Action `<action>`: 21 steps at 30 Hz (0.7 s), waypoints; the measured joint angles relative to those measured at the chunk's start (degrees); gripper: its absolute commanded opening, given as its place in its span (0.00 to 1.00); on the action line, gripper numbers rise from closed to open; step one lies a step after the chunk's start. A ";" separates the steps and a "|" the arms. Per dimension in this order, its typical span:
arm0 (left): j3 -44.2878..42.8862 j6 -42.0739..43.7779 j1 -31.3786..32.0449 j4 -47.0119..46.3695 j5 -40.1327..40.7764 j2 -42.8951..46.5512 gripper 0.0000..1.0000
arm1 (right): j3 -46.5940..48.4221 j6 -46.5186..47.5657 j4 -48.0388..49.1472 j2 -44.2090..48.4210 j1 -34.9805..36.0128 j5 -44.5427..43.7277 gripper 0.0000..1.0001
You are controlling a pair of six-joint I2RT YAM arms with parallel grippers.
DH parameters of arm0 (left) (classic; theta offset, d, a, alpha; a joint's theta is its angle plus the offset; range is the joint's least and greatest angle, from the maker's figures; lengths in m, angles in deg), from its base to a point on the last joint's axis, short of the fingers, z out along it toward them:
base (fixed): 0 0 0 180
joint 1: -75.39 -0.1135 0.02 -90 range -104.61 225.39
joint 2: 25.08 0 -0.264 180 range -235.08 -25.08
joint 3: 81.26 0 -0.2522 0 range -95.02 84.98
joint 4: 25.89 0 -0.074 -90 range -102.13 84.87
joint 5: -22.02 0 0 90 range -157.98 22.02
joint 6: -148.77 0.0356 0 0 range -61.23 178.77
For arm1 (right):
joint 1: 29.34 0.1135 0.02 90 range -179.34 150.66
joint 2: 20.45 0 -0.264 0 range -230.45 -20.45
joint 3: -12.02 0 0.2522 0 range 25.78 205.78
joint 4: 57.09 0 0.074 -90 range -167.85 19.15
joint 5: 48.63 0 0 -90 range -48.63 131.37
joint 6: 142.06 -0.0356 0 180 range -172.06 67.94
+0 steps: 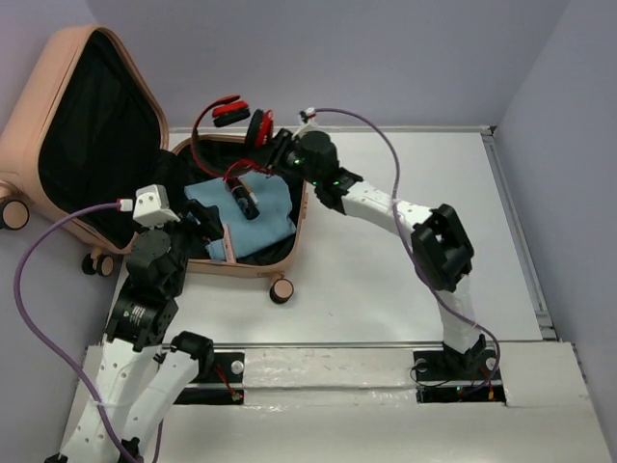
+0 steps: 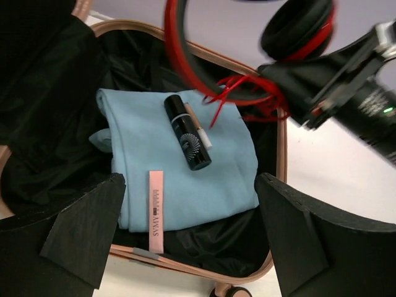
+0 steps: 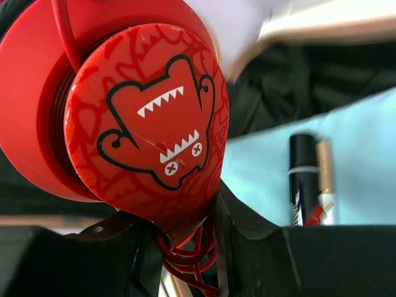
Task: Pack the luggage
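Note:
The peach-pink luggage (image 1: 58,87) lies open at the far left, lid raised. In its black-lined base lie a folded light-blue cloth (image 1: 270,222), a black tube (image 2: 187,132) and a pink strip (image 2: 156,210). My right gripper (image 1: 275,149) is shut on red-and-black headphones (image 1: 236,114) and their red cable, holding them above the case's far right rim. The red earcup with a monster face (image 3: 148,124) fills the right wrist view. My left gripper (image 2: 185,241) is open and empty above the case's near rim.
The case's caster wheels (image 1: 281,290) stand on the white table (image 1: 405,260) at its near edge. A grey wall runs along the back and right. A purple cable (image 1: 39,289) loops off the left arm.

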 measured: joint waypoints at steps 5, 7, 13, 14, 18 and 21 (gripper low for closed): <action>-1.14 -3.23 0.00 5.95 7.04 6.40 0.99 | 17.94 6.99 -12.11 -14.93 5.11 3.50 0.87; -3.32 -4.57 0.00 10.03 10.91 8.52 0.99 | 23.12 9.79 -17.25 -19.06 6.23 4.35 0.99; -9.75 -7.06 0.00 17.03 23.26 8.09 0.90 | 24.96 18.14 -25.75 -18.97 6.82 4.83 1.00; -10.32 -7.08 0.00 17.66 25.16 8.04 0.90 | 24.74 19.56 -26.34 -18.01 6.82 4.59 1.00; -12.74 -6.21 0.00 19.54 35.10 6.99 0.92 | 19.89 23.76 -27.08 -11.04 6.49 3.30 1.00; -14.51 -6.32 -0.02 21.09 42.01 4.15 0.90 | 14.62 26.32 -26.34 -4.59 6.32 2.93 0.99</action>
